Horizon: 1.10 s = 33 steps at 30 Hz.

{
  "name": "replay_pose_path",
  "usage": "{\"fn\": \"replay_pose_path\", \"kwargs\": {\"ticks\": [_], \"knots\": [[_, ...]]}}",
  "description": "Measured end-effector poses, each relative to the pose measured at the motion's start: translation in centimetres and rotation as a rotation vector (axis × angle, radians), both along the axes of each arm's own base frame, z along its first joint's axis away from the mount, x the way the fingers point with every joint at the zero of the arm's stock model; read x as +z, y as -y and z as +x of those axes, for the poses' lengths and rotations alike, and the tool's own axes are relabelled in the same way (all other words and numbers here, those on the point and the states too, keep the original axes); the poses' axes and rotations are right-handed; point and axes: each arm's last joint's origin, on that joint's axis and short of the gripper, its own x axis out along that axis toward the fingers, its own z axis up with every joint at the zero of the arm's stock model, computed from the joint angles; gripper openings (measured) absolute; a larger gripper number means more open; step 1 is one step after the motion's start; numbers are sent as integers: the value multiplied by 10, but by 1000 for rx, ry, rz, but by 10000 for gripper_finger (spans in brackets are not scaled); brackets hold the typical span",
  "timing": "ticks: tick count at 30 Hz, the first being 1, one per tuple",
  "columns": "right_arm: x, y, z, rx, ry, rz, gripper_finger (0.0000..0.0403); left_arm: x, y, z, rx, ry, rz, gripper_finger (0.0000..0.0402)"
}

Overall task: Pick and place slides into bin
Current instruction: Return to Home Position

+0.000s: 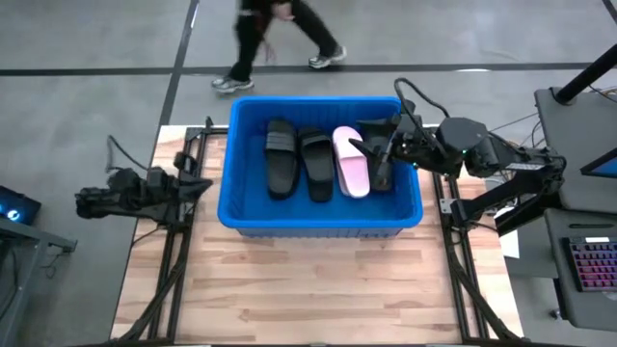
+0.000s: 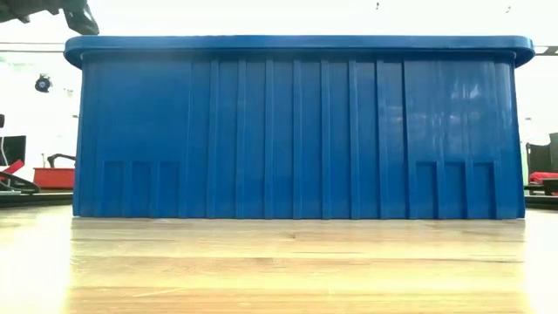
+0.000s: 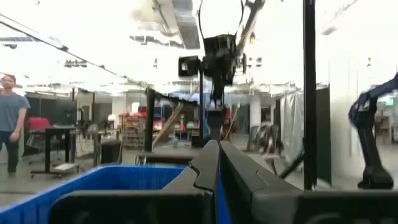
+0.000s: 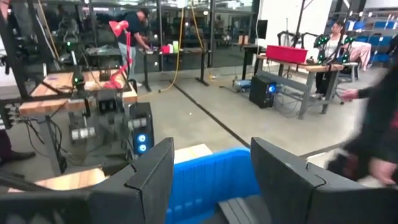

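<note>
The blue bin stands on the middle of the table and fills the low view. In it lie two black slides, a pale pink slide and another black slide by the right wall. My right gripper is open over the bin's right part, above that black slide and beside the pink one. In its wrist view a black slide's strap shows low between the fingers, with the bin wall beyond them. My left gripper waits shut and empty left of the bin.
The wooden table top lies bare between the bin and the near edge. Black frame rails run along both sides. A person walks on the floor beyond the far edge, and people show in the room behind.
</note>
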Motion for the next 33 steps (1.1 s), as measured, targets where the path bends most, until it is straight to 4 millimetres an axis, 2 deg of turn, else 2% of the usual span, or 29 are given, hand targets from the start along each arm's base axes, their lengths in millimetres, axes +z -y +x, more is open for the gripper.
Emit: {"fn": "replay_pose_path", "kwargs": {"ticks": [3,5,8,12,16,19,23,28,33], "knots": [[-1,-1,5,0,6,2,203,-14,1,6,-2,-54,8,0],[-3,-1,7,0,-3,3,203,-16,1,8,-8,-36,-6,0],[-6,-1,10,-8,-10,5,203,-30,2,16,2,-20,-16,0],[-10,-1,14,-25,-18,20,203,-39,2,18,9,127,-36,0],[-11,-1,15,-25,-21,22,203,-54,2,21,13,173,-36,0],[-11,-1,15,-25,-21,26,203,-62,2,24,12,143,-41,0],[-16,-2,17,-21,-31,32,203,-63,2,24,13,135,-40,0],[-38,-9,30,78,21,89,201,-62,2,24,13,140,-41,0],[-78,-11,45,99,134,106,186,-62,2,24,14,145,-41,0]]}}
